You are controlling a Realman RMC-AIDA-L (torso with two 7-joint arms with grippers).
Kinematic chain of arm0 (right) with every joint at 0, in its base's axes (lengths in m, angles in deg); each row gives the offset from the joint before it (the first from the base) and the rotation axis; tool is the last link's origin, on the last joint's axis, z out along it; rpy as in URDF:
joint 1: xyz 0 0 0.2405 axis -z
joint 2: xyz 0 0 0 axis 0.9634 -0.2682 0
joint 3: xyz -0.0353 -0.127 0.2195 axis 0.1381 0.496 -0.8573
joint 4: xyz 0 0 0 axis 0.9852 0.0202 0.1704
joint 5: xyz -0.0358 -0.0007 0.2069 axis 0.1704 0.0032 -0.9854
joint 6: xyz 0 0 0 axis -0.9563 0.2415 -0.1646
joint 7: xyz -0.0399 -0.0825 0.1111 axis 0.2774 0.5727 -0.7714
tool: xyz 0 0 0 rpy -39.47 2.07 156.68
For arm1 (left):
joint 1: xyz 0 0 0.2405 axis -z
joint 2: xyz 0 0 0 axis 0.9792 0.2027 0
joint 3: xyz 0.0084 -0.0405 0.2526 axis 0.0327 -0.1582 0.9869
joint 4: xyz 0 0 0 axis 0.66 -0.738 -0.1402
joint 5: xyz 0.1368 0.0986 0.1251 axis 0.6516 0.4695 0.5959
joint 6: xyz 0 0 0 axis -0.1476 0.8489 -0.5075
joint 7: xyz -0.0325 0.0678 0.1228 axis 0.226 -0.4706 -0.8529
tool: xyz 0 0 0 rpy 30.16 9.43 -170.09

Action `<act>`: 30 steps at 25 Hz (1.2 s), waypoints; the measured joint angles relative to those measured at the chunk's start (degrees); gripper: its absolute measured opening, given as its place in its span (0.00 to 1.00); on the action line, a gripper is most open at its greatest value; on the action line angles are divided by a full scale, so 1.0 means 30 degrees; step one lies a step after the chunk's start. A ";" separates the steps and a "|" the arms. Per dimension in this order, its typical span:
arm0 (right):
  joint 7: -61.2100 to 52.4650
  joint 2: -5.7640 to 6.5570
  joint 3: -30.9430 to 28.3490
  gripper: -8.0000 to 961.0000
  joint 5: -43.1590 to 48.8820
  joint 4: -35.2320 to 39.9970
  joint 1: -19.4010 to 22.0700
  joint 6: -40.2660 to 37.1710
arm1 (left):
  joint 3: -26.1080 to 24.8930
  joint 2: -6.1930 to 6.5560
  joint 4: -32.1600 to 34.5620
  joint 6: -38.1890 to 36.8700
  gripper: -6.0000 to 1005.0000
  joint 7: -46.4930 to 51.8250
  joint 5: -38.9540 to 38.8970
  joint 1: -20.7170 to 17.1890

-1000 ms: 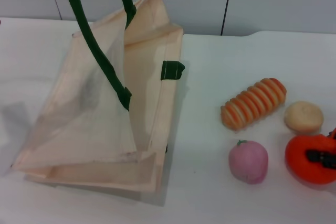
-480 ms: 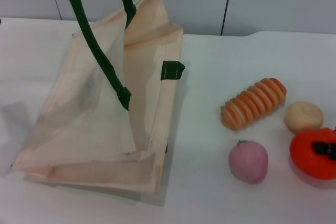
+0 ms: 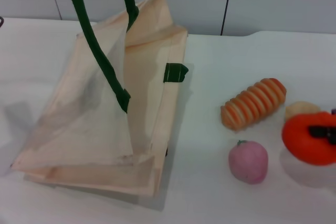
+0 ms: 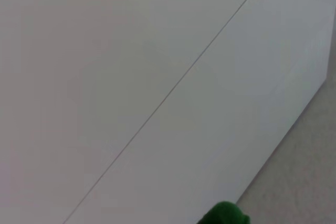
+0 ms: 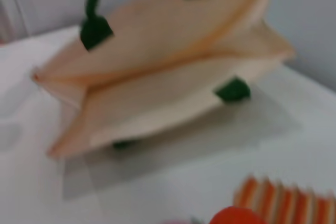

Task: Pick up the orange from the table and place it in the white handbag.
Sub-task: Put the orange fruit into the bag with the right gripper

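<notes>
From the head view I see the bright orange-red round fruit (image 3: 310, 138) at the far right, lifted just off the plain white table (image 3: 210, 192) with its shadow beneath, the right gripper (image 3: 326, 131) clamped on it. The cream fabric handbag with dark green handles (image 3: 105, 114) is well apart to the left, one handle drawn upward. The left wrist view shows only wall and a green scrap; that gripper is nearly closed, most likely on the bag's handle. The right wrist view faces the bag's open mouth, so I'd carry the orange high, clearing the striped long bread (image 3: 253, 103)
</notes>
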 joint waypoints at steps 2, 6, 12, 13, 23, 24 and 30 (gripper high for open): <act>0.0200 0.0008 0.0084 0.20 -0.0723 0.0038 -0.0251 0.0291 | 0.0001 0.0003 0.0015 -0.0001 0.12 0.0000 -0.0001 0.0014; 0.0315 -0.0009 0.0395 0.17 -0.1222 -0.0201 -0.1293 0.0460 | 0.0000 0.0003 0.0043 0.0000 0.12 -0.0001 -0.0004 0.0084; 0.0593 -0.0042 0.1477 0.12 -0.1577 -0.1604 -0.3457 0.0167 | 0.0000 0.0009 0.0308 0.0001 0.12 -0.0002 -0.0021 0.0261; 0.0711 -0.0043 0.1548 0.12 -0.1732 -0.1910 -0.3768 0.0099 | 0.0000 0.0014 0.0324 0.0001 0.12 -0.0001 -0.0023 0.0319; 0.1919 -0.0052 0.1892 0.11 -0.2285 -0.5510 -0.6859 -0.1337 | 0.0001 0.0083 0.0530 0.0001 0.12 -0.0002 -0.0029 0.0638; 0.2134 -0.0050 0.1892 0.11 -0.2295 -0.5953 -0.7142 -0.1498 | 0.0000 0.0085 0.0537 0.0001 0.12 -0.0002 -0.0029 0.0661; 0.2973 -0.0047 0.1999 0.11 -0.2458 -0.7974 -0.8230 -0.2549 | 0.0000 0.0098 0.0637 0.0001 0.12 -0.0002 -0.0021 0.0797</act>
